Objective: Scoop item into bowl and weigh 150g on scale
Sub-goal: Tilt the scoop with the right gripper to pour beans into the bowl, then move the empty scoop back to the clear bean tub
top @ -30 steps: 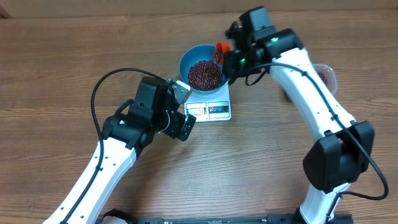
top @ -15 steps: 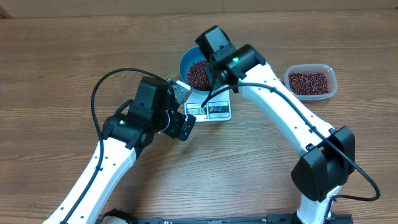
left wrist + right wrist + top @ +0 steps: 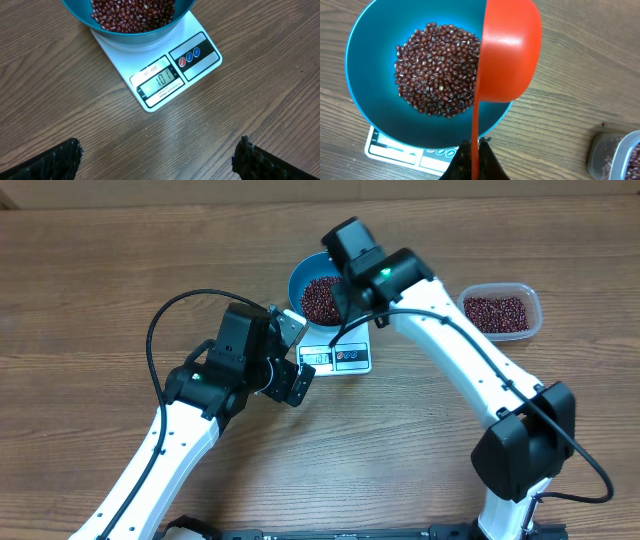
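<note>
Over the bowl, change: the right arm was already there and has shifted only a little; its wrist covers the right half of the bowl (image 3: 297, 280).
Tub, change: the clear tub (image 3: 500, 313) of beans, earlier partly hidden under that arm, is now fully in view on the table (image 3: 100, 280).
Left arm, change: none seen; same pose.
Right gripper (image 3: 475, 161): clamped together on the thin handle of an orange scoop (image 3: 507, 55).
Scoop: cup turned on its side, its outer shell facing the wrist camera, overlapping the bowl's right rim.
Beans (image 3: 437, 70): heaped in the bowl bottom, left of the scoop cup and ahead of the right gripper.
Bowl position: on the scale (image 3: 131, 59), covering its far part.
Display (image 3: 160, 82): lit, appears to read 101.
Left gripper (image 3: 157, 162): fingers wide apart, nothing between them, over bare table just short of the scale's display edge, apart from bowl and beans.
</note>
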Available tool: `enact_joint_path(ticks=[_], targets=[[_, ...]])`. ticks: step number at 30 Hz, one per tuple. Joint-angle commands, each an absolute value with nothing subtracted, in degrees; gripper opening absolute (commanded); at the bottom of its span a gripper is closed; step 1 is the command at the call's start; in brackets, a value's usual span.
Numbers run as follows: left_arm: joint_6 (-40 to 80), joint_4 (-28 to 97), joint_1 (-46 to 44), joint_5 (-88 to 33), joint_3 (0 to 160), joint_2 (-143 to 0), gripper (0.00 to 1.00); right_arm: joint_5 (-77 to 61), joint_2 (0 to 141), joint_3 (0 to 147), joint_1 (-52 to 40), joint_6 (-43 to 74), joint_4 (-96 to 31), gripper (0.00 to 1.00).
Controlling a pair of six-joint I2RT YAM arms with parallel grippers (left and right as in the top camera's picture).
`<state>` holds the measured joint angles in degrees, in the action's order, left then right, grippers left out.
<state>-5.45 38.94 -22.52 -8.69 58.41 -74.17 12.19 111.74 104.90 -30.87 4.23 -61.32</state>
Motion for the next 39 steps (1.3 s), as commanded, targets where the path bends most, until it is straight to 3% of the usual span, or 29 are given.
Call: enact_joint_path(ticks=[1, 9, 16, 29, 39], targets=[[-5.1, 38.7, -22.9, -8.4, 58.2, -74.6, 1.0, 3.5, 105.1, 106.9, -26.0, 4.0, -62.2, 0.04], [-5.1, 38.7, -22.9, -8.4, 58.2, -74.6, 0.99, -0.1, 95.9, 106.9, -7.0, 4.0, -72.8, 0.04], [-5.1, 38.7, -22.9, -8.4, 58.2, -74.6, 1.0, -0.2, 97.2, 106.4, 9.6, 3.2, -82.3, 0.04], [-5.1, 38.7, -22.9, -8.4, 58.2, -74.6, 1.0, -1.6, 97.4, 91.4, 13.3, 3.1, -76.8, 0.04], [-5.1, 38.7, -22.9, -8.4, 58.2, -74.6, 1.0, -1.7, 97.4, 89.3, 13.3, 1.4, -75.1, 0.04]])
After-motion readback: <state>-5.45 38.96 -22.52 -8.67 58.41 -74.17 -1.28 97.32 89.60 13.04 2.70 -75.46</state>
